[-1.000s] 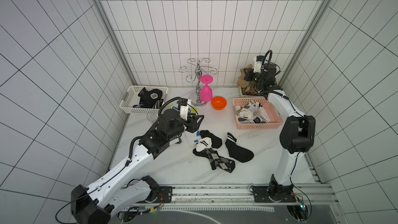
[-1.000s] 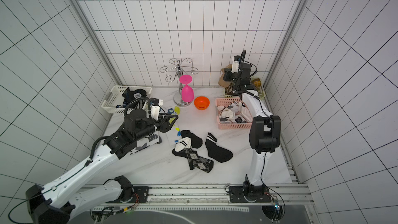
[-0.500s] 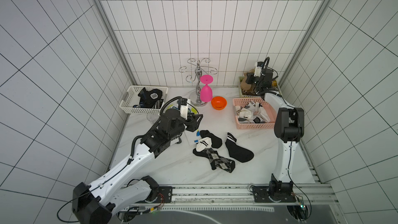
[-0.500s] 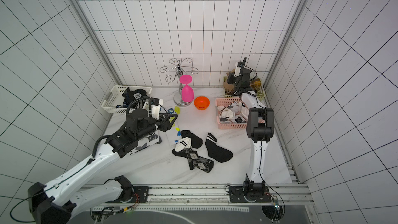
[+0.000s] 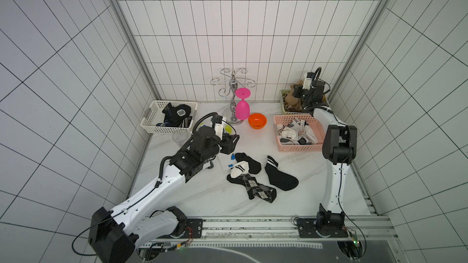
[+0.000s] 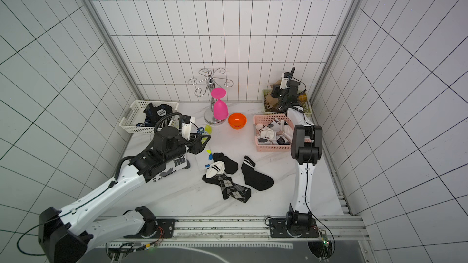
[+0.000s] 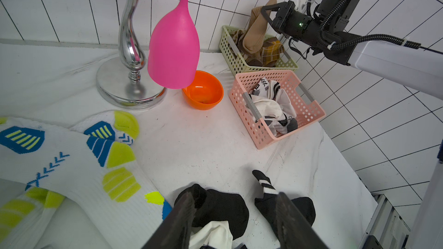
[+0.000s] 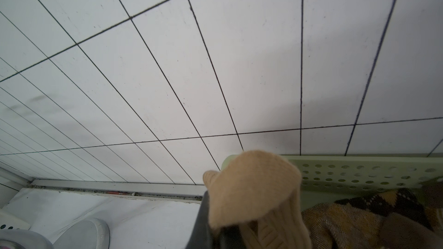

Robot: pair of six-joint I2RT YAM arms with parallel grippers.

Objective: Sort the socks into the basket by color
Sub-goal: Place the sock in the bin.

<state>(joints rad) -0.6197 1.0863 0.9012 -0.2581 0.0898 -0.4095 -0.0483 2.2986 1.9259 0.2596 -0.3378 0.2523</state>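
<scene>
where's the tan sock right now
In the left wrist view the tan sock hangs from the shut right gripper over the green basket in the table's far right corner, just behind the pink basket.

White tiles with dark grout cover the back wall [image 5: 228, 34] and the side walls [image 5: 50, 72] of a narrow booth, joined at the corners by slanting aluminium posts [image 5: 121, 18]. A white, grey-veined marble tabletop [image 5: 202, 198] fills the booth, edged in front by a metal rail [image 5: 253, 226] above a dark mat [image 5: 253, 255]. Light falls evenly, leaving only soft shadows.
</scene>
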